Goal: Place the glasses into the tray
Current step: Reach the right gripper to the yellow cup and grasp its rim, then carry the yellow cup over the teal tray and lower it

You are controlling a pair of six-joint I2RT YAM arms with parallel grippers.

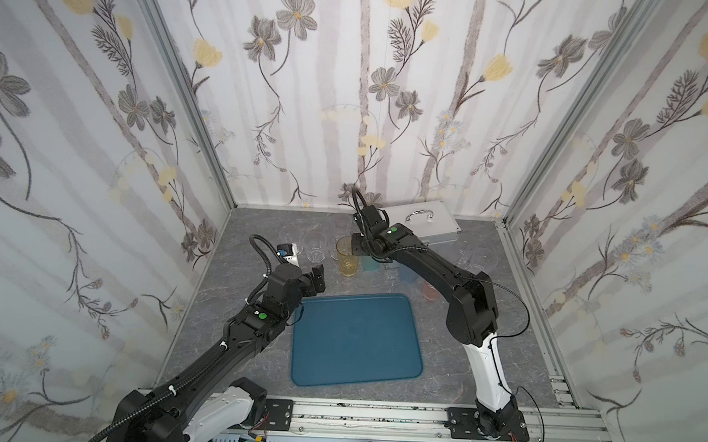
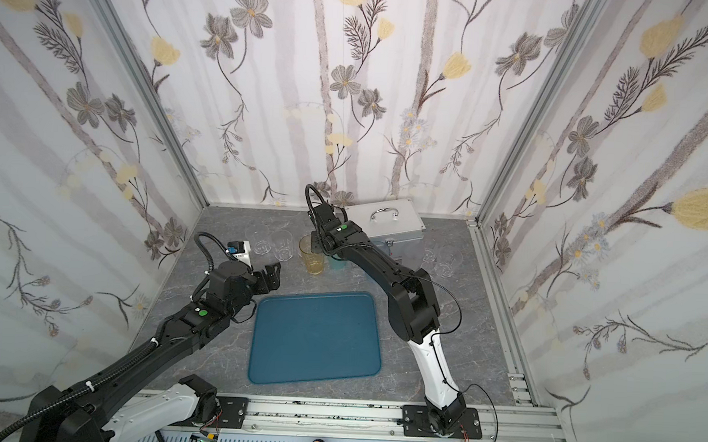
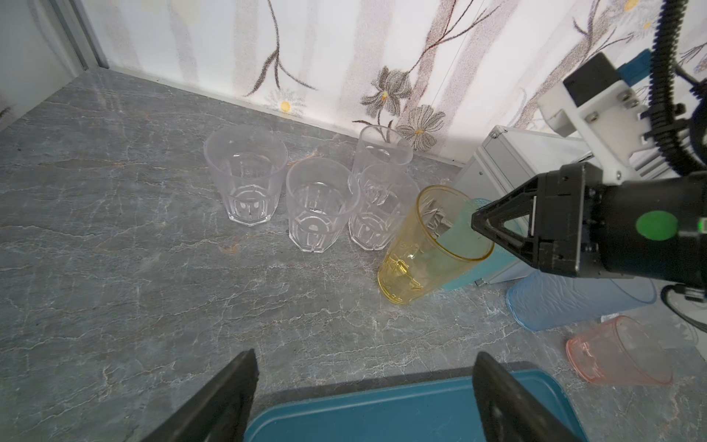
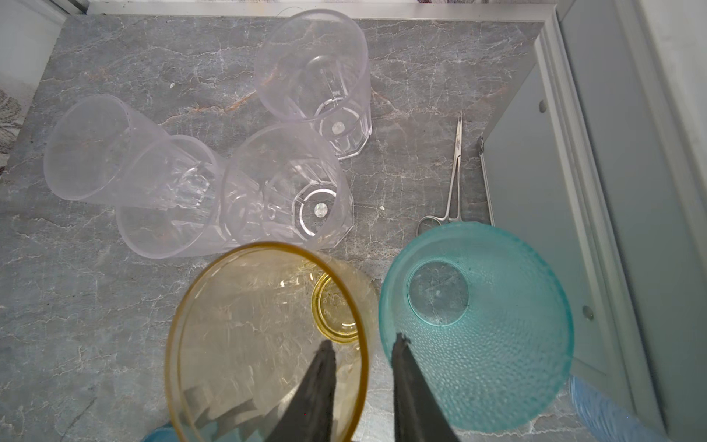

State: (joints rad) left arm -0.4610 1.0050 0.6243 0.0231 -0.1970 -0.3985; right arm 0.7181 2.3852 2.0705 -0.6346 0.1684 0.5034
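In both top views the tray (image 1: 358,343) is seen bare on the tabletop (image 1: 432,359), with the left gripper (image 1: 318,279) held wide open and empty at its far left corner. In the left wrist view four clear glasses (image 3: 317,203) are crowded beside the yellow glass (image 3: 428,245). In the right wrist view the right gripper (image 4: 361,340) is set astride that glass's rim, narrowly parted; a grip cannot be told. The teal glass (image 4: 478,325) is found just beside, and forceps (image 4: 453,172) are laid by the silver case (image 4: 554,191)
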